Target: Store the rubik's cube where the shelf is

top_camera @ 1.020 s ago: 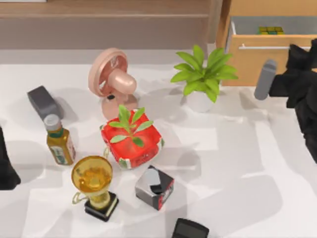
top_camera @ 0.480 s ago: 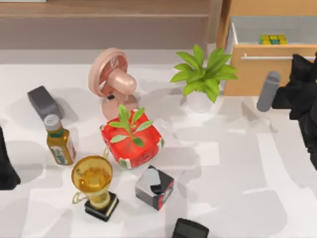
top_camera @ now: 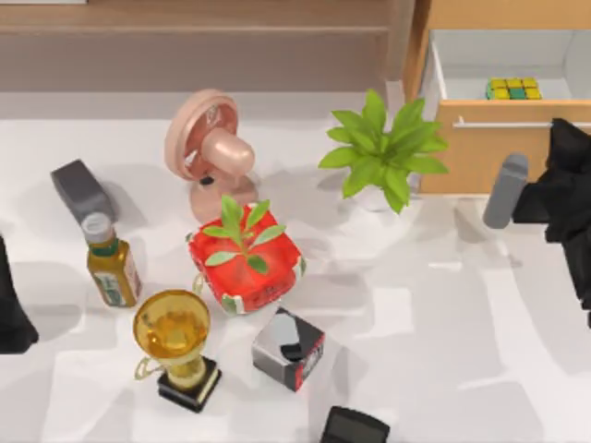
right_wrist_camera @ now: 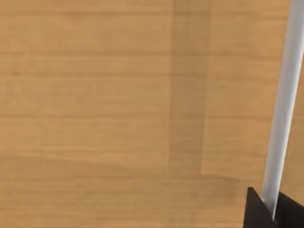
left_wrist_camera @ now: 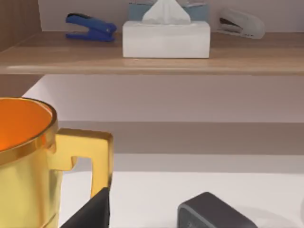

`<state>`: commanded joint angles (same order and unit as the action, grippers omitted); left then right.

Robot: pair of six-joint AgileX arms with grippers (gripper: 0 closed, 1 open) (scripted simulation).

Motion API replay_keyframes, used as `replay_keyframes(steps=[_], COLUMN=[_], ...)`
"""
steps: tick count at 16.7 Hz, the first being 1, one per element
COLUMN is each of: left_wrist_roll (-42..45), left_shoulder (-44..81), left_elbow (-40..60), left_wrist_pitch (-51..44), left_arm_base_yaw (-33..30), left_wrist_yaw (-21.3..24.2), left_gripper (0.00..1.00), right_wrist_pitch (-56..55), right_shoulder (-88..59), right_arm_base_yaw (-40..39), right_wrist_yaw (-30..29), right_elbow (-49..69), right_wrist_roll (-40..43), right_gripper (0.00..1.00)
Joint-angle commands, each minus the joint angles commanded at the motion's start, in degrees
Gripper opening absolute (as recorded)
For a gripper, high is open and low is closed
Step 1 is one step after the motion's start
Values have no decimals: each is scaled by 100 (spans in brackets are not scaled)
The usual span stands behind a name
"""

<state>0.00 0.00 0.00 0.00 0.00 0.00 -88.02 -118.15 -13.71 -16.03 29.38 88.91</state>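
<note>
The rubik's cube (top_camera: 512,89), with yellow and green squares, lies inside the open drawer (top_camera: 499,148) of the light wooden cabinet at the back right. My right gripper (top_camera: 560,131) is at the drawer front, shut on its silver bar handle (right_wrist_camera: 282,109); the dark fingertips (right_wrist_camera: 259,211) clamp the bar. The shelf (top_camera: 194,26), a long wooden board over a darker recess, runs along the back left; it is also in the left wrist view (left_wrist_camera: 152,59). My left arm (top_camera: 11,309) stays parked at the left edge.
A green potted plant (top_camera: 383,152) stands just left of the drawer. A pink fan (top_camera: 211,148), red pot (top_camera: 245,263), gold trophy (top_camera: 175,346), bottle (top_camera: 111,263), black-silver-red box (top_camera: 288,349) and grey block (top_camera: 81,189) crowd the left half. A tissue box (left_wrist_camera: 166,38) and staplers sit on the shelf.
The drawer has slid further out toward the table's front with my right gripper on its handle, showing more of the cube. The plant has shifted slightly forward.
</note>
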Motion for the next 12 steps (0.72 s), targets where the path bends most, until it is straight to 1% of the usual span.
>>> replay_keyframes(steps=[6, 12], left_wrist_roll=[0, 0], left_shoulder=[0, 0], left_elbow=[0, 0], left_wrist_pitch=[0, 0], left_arm_base_yaw=[0, 0], left_wrist_yaw=[0, 0], left_gripper=[100, 100], right_wrist_pitch=[-73, -628], right_shoulder=[23, 232], right_arm_base_yaw=[-19, -251], right_wrist_yaw=[-40, -243], right_elbow=[-55, -829], right_wrist_roll=[10, -7], right_gripper=[0, 0])
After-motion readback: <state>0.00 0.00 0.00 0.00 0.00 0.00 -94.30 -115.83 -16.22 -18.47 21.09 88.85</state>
